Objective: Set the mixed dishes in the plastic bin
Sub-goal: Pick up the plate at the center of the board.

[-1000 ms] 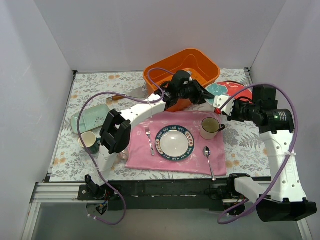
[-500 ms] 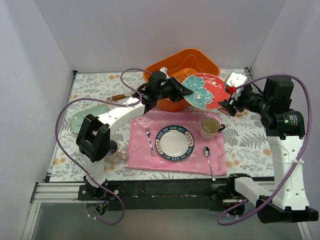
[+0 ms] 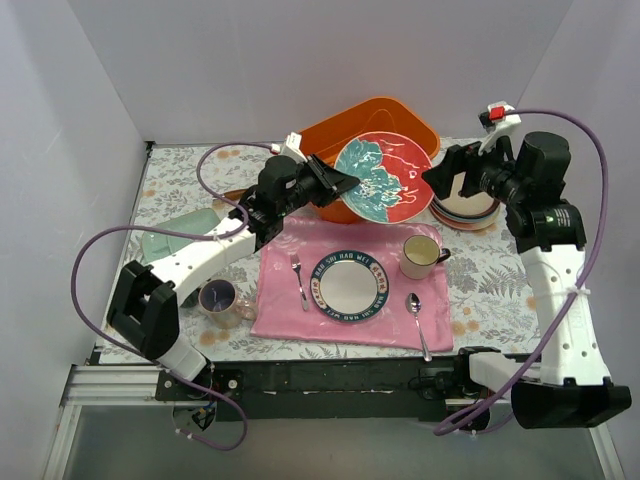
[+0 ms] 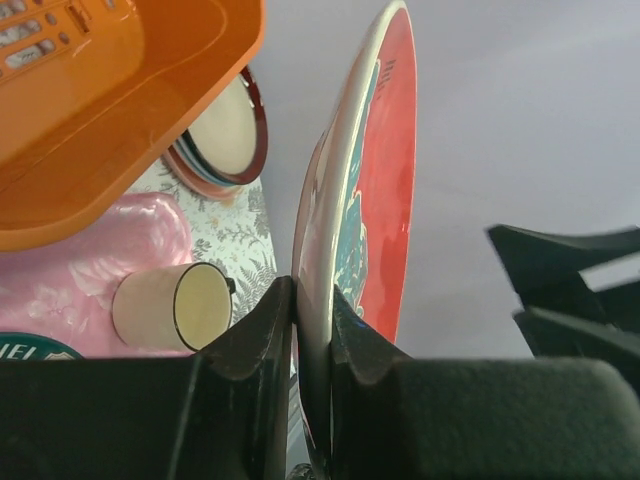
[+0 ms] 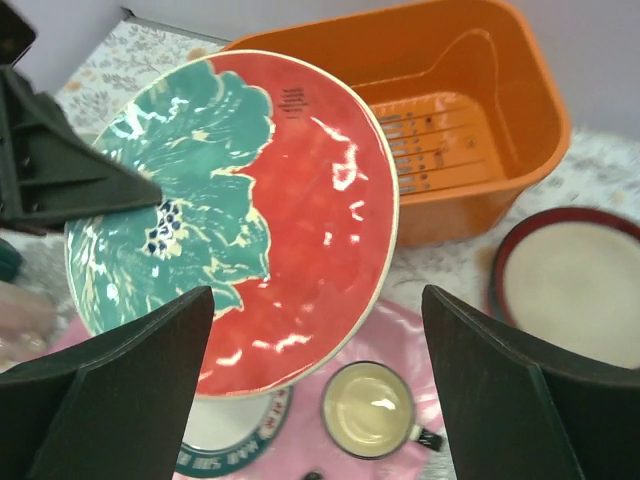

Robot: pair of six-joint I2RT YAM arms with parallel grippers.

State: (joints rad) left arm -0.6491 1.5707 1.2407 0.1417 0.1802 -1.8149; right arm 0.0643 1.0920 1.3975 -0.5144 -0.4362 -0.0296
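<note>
The teal floral plate (image 3: 385, 178) with a red half hangs tilted on edge in the air, in front of the orange plastic bin (image 3: 405, 112). My left gripper (image 3: 338, 181) is shut on its left rim; in the left wrist view the rim (image 4: 345, 210) sits pinched at my left gripper (image 4: 313, 320). My right gripper (image 3: 440, 182) stands open, just right of the plate and clear of it. In the right wrist view the plate (image 5: 250, 210) lies beyond the wide-open right gripper (image 5: 318, 297), with the bin (image 5: 470, 110) behind. A stack of round plates (image 3: 466, 210) rests right of the bin.
A pink placemat (image 3: 280, 300) holds a white lettered-rim plate (image 3: 348, 286), a fork (image 3: 298, 280), a spoon (image 3: 418, 322) and a cream mug (image 3: 420, 255). A lavender-lined mug (image 3: 218, 297) and a pale mint plate (image 3: 155, 240) sit at the left.
My right gripper has let go of the floral plate, opened and moved up and slightly to the left. My left gripper has lifted the plate and swung it left toward the bin.
</note>
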